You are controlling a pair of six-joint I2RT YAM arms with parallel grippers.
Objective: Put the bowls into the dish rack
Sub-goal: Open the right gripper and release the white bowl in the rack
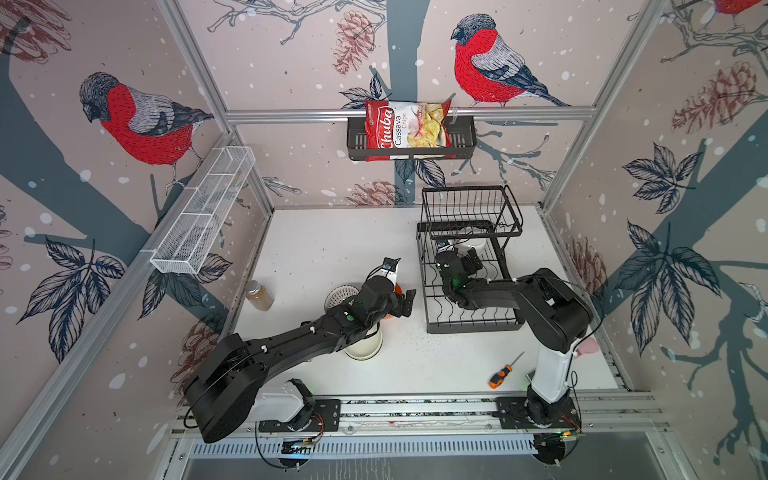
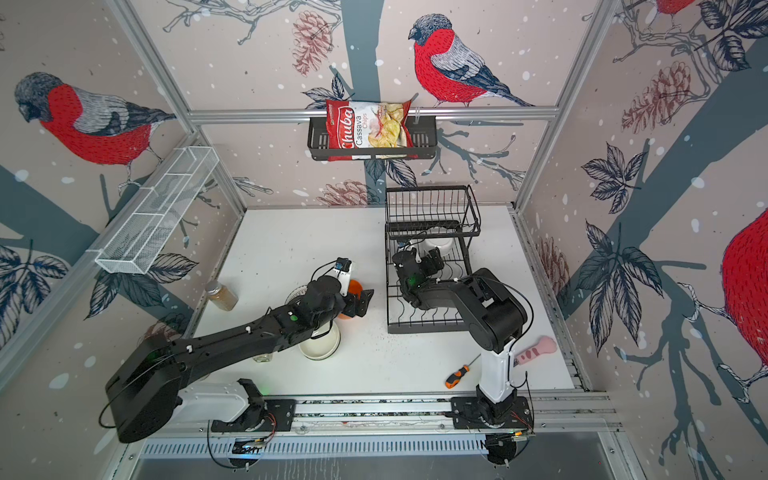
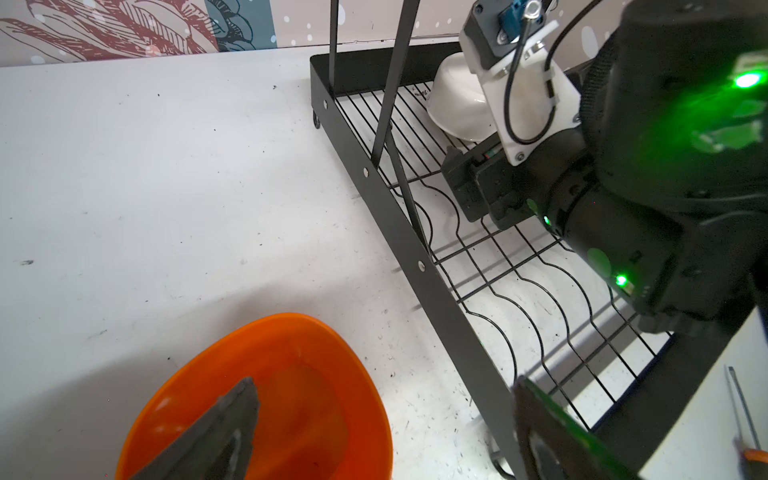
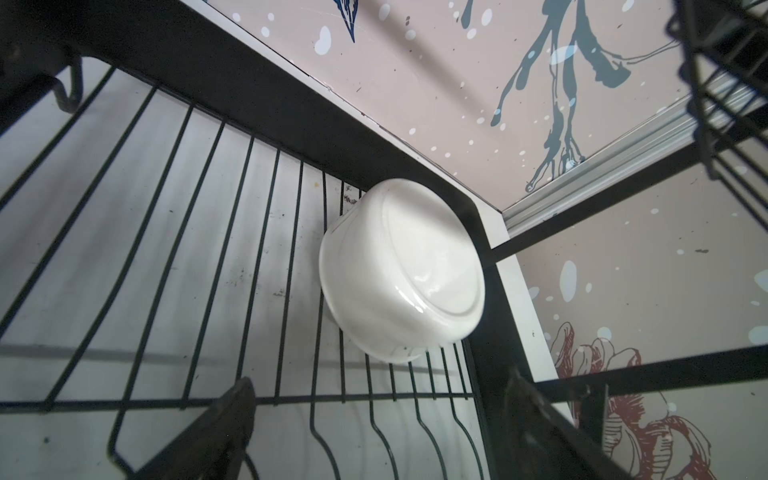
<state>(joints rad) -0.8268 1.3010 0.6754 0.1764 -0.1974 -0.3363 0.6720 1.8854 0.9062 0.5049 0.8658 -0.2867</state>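
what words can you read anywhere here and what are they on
"Chuba": chip bag, white script on red.
"Cassava Chips": same bag, beside the brand name.
Small mark near the bag's top edge: too small to read.
No other readable text in any view.

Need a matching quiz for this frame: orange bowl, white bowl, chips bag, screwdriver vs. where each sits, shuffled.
Things:
1. orange bowl
2. white bowl
3. chips bag
4. screwdriver

Places:
A. in the wall basket
B. rack, lower tier, back corner
C. on the table, beside the right arm base
D. on the table, under the open left gripper

Pairs: 1-D, 2-B, 3-A, 4-C
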